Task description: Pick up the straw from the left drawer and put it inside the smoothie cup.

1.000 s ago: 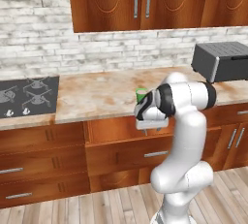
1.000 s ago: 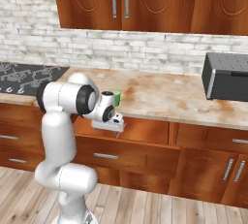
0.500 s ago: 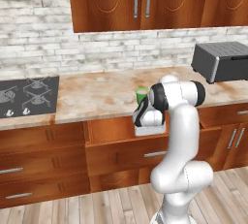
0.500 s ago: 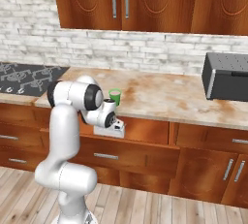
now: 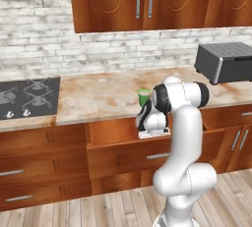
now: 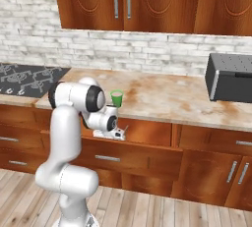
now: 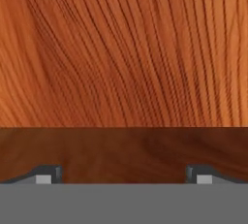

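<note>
The smoothie cup point(image 5: 143, 97) is taken as the landmark: it is seen standing upright on the marbled surface point(image 5: 103, 96), close to the front edge, bright green and tapered. Just below and in front of the cup, the left drawer point(image 5: 123, 133) is found pulled out from the row of reddish-brown cabinets, its plain flat front set forward of the neighbouring fronts. The white arm point(image 5: 179, 142) is bent over so that its hand is lowered into the drawer opening directly beneath the cup. The pincer point(image 7: 121, 175) is held wide open, its two dark fingertips point(image 7: 47, 174) being set far apart at the bottom of the hand view, with nothing gripped between them; only reddish wood grain of the drawer is seen ahead of them. In the right base view a thin stick-like piece, possibly the straw point(image 6: 124, 131), is glimpsed just beside the hand and below the cup, though it is too small to be told with certainty. Well to the right of the cup a grey toaster oven point(image 5: 224, 62) is placed on the surface, and well to the left of the cup a black hob point(image 5: 27, 96) is set into it.
</note>
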Available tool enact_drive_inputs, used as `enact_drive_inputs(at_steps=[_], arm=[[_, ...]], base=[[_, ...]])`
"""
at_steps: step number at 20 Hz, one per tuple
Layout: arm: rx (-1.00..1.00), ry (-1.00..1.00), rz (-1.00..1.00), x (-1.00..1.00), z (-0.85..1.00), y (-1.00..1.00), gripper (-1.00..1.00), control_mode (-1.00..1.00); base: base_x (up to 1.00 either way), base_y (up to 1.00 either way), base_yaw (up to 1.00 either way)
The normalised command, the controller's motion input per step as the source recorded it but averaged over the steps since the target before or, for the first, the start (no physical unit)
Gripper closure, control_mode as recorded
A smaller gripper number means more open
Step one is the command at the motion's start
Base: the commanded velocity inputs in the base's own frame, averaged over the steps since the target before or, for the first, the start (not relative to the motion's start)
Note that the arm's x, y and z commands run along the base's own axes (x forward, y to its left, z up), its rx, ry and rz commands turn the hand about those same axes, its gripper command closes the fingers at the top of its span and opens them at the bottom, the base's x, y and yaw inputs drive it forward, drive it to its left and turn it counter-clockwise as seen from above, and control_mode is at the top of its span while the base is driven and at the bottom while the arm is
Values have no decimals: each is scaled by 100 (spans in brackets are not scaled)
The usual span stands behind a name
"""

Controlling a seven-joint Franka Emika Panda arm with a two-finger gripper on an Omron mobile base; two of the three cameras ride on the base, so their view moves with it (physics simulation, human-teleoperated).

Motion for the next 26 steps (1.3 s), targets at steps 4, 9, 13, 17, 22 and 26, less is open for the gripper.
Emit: enact_drive_inputs(at_steps=[4,9,13,17,22,26], arm=[[0,-10,1,-100,0,-3,-100,-100],[0,-21,4,-100,15,0,-100,-100],[0,-19,4,-92,36,0,-100,-100],[0,-23,1,-23,47,0,-100,-100],[0,-22,0,20,30,0,-100,-100],[0,-6,-2,44,6,0,-100,-100]], base=[[0,0,0],[0,0,0],[0,0,0],[0,0,0],[0,0,0],[0,0,0]])
